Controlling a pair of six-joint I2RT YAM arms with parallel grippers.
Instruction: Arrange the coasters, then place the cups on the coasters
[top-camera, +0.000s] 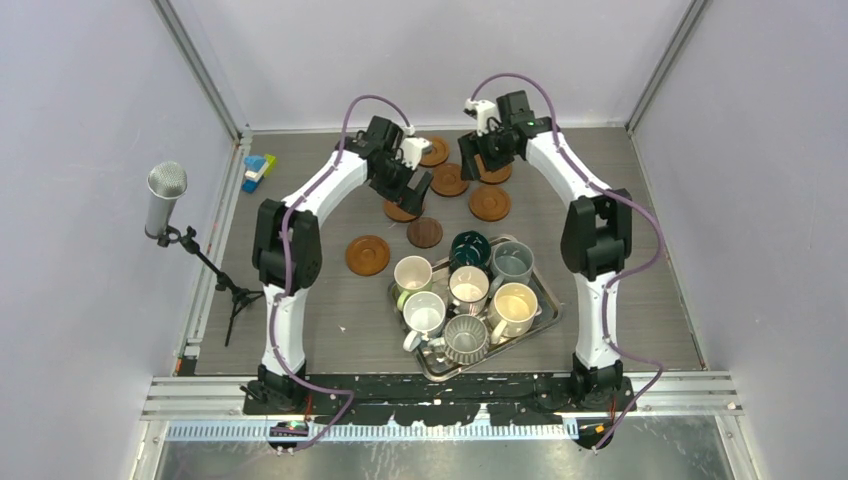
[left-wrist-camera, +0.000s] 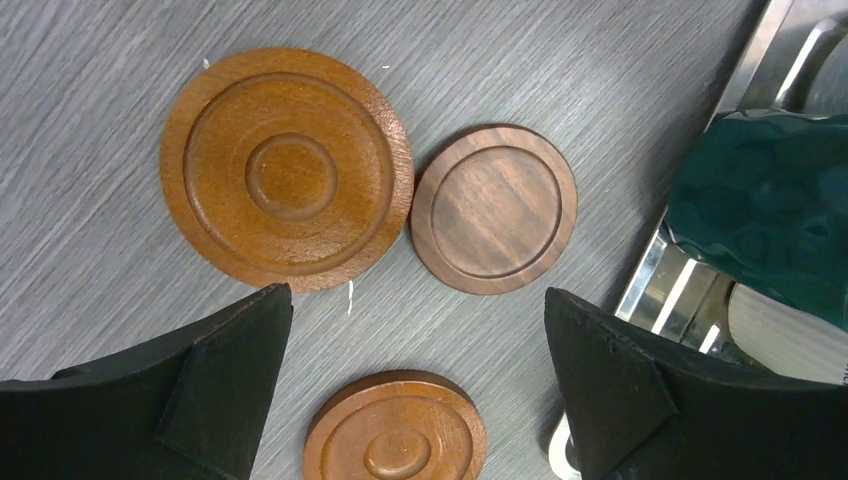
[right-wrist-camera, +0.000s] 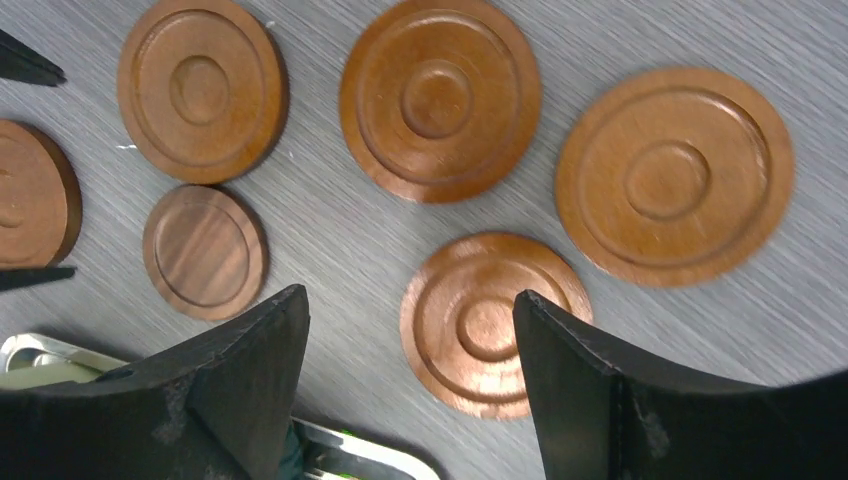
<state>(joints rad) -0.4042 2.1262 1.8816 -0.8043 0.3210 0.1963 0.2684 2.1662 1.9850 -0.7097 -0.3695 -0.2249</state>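
Found the left gripper (left-wrist-camera: 415, 315) spread to its widest and holding nothing, poised above 1 orange coaster (left-wrist-camera: 395, 430) lying flat between its fingers. Saw the dark coaster (left-wrist-camera: 494, 208) just ahead of those fingers, edge to edge with a broader orange coaster (left-wrist-camera: 287, 168). Found the right gripper (right-wrist-camera: 410, 300) parted wide too, also empty, above an orange disc (right-wrist-camera: 495, 325) sitting closer to one finger than the other. Judged no long axis to matter: round shapes, open to a pinch across the rim from any side. Judged the left arm nearer the dark coaster. Counted 7 coasters (top-camera: 449, 180) scattered unevenly over the far half of the grey table (top-camera: 330, 290). Saw all 7 cups (top-camera: 468, 288) crowded on the steel tray (top-camera: 548, 315) nearer the bases, none on a coaster yet. Noted pale walls all round and a microphone (top-camera: 167, 195) at left.
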